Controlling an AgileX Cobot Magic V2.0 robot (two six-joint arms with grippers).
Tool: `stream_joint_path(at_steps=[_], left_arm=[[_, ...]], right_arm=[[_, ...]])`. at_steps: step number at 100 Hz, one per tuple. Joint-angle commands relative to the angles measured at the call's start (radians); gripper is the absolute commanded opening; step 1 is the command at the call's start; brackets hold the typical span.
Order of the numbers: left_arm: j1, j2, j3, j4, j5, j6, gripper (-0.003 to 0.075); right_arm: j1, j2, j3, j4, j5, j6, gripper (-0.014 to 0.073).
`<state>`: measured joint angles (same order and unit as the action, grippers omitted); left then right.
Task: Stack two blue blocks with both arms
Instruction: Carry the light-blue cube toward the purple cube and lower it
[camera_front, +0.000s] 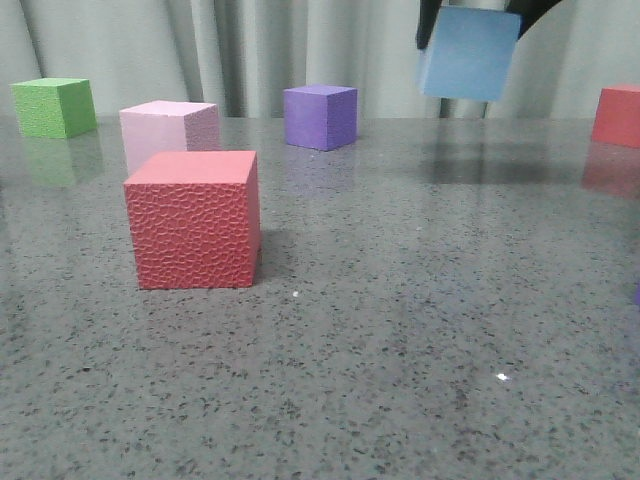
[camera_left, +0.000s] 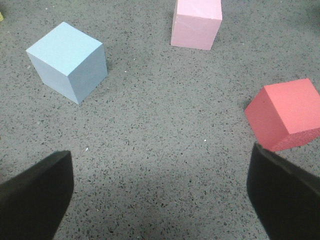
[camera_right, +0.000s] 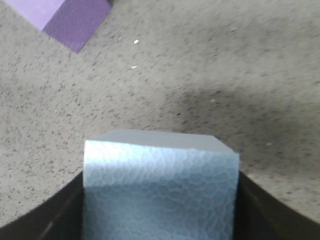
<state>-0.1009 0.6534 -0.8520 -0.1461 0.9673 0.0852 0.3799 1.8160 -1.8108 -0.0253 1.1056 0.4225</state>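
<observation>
We find no text, label, brand, number or sign that can be read in any of the three views.
</observation>
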Motion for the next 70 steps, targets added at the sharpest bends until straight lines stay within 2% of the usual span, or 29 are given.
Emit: stream_joint_path(at_steps=[1,34,70], left_arm=[[-0.007,0.005,-0.036,-0.012,-0.059,-0.003,0.0672],[-0.007,0.005,-0.036,-0.012,-0.059,-0.003,0.0672],[-0.007,0.005,-0.036,-0.012,-0.059,-0.003,0.0672]], right_arm=[[0.023,-0.026,-0.036,-0.010,-0.056,0.021,0.0277],[0.108,0.052,-0.037,-0.010,-0.091,0.100,0.0277],[0.134,0.099,-0.092,-0.003,-0.084,0.130,0.0277]])
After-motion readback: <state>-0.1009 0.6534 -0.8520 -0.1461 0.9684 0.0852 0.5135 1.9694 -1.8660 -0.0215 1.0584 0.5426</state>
